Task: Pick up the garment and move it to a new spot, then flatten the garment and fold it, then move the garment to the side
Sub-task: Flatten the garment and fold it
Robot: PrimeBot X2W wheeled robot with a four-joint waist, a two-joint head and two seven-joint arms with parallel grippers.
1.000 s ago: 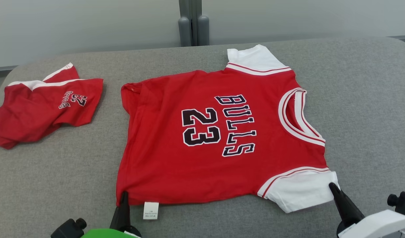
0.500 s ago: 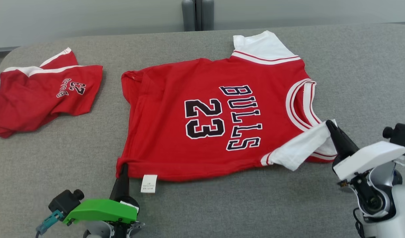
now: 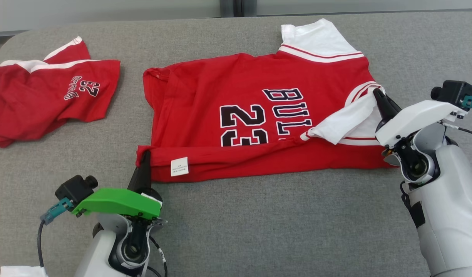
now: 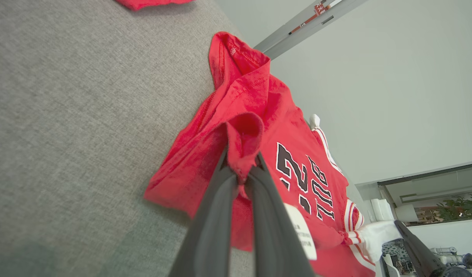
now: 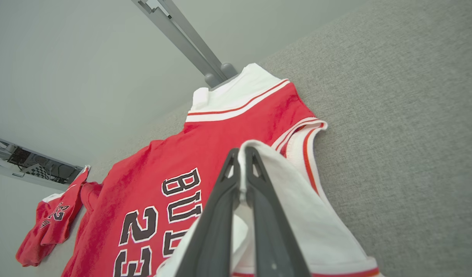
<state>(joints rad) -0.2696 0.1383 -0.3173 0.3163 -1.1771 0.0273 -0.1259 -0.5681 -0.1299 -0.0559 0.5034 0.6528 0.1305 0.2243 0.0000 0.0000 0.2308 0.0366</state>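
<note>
“Starting with the head view, where is the jersey (image 3: 251,96)?”

“It lies in the middle of the bench (image 3: 259,223), top toward the right, with its near edge turned up over the lower half of the 23. The left end effector (image 3: 144,158) is clamped on the jersey's near left hem corner, just beside the label (image 3: 179,166). The right end effector (image 3: 377,94) is clamped on the near sleeve (image 3: 343,123), which is drawn across the jersey's top. The shorts (image 3: 39,107) lie well left of the jersey.”

“Why grip two corners?”

“I'd judge it a lengthwise fold. Holding both ends of the near edge lets it travel as one line toward the jersey's far edge without sagging.”

“And the left wrist view?”

“It gives what the head view can't: both fingers are pressed together with a small bunch of red hem nipped between them, seemingly lifted a little. The right end effector's dark tip shows at the jersey's other end, with the sleeve.”

“The right wrist view?”

“The fingers are shut flat on the sleeve's white cloth, which drapes down either side. It also shows the far sleeve (image 5: 236,96) and collar (image 5: 303,132) lying smooth, so I'd expect no wrinkle trapped there. The whole fold line across the jersey reads best from the head view.”
</note>
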